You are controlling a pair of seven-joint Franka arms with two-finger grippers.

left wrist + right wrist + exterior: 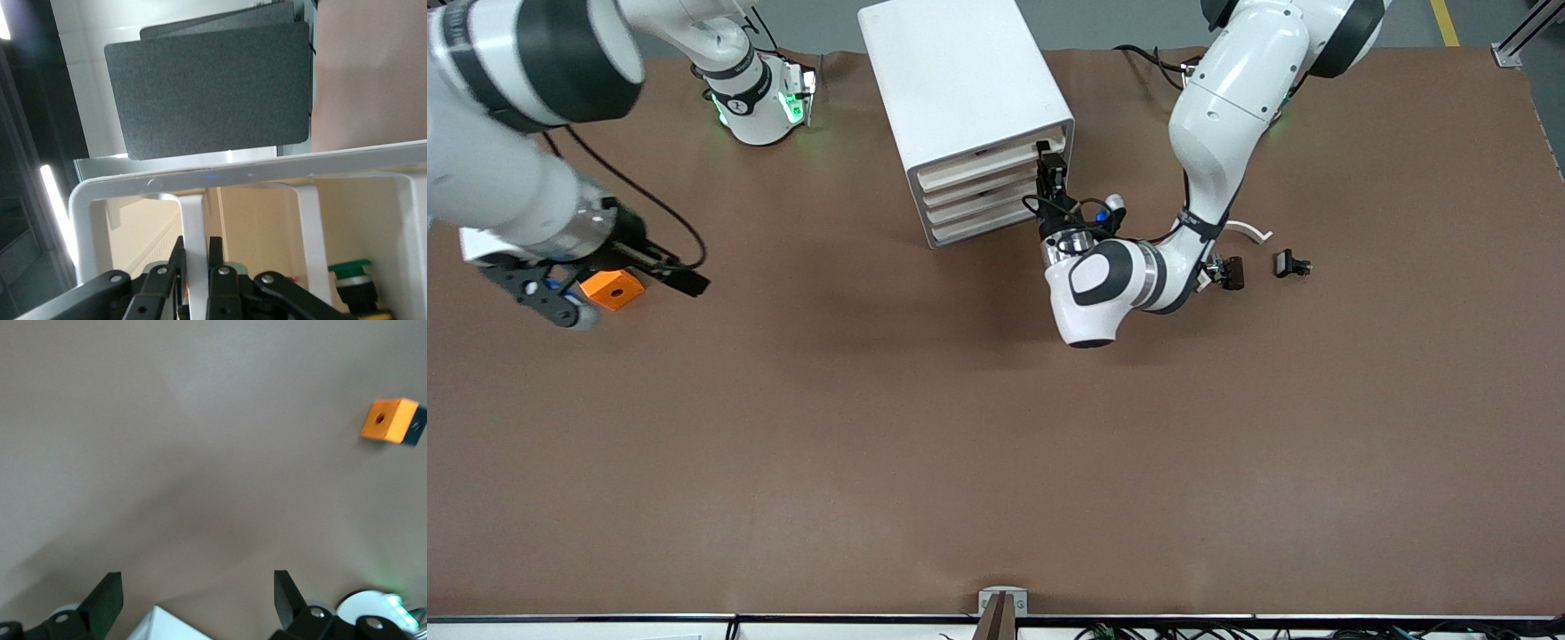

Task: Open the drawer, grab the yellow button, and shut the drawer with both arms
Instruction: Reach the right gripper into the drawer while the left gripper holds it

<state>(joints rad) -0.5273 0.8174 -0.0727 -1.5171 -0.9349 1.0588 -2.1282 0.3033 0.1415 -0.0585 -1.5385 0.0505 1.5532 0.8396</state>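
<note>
At the right arm's end of the tabletop (996, 462), the right claw (596, 284) hangs with its jaws fully open and holding nothing, over the orange block (612, 290) with the black hole; this arm is moving. In the middle stands the white drawer cabinet (969, 116), its drawer fronts turned toward the left arm's end. The left claw (1049, 178) is at the top drawer (996, 160), and in the left wrist view its fingers (215, 267) are closed tightly on the thin white handle bar (193, 240) of that drawer. Near the left arm lie two small black clips (1291, 263) and a white curved strip (1249, 231).

The button is only partly visible; probably it is inside a drawer. Only a green-capped part (353, 273) shows beside the handle.

The risk, as I judge it: the handle is thin, so the fingers may slip off when pulling, or the light cabinet may slide together with the drawer.
</note>
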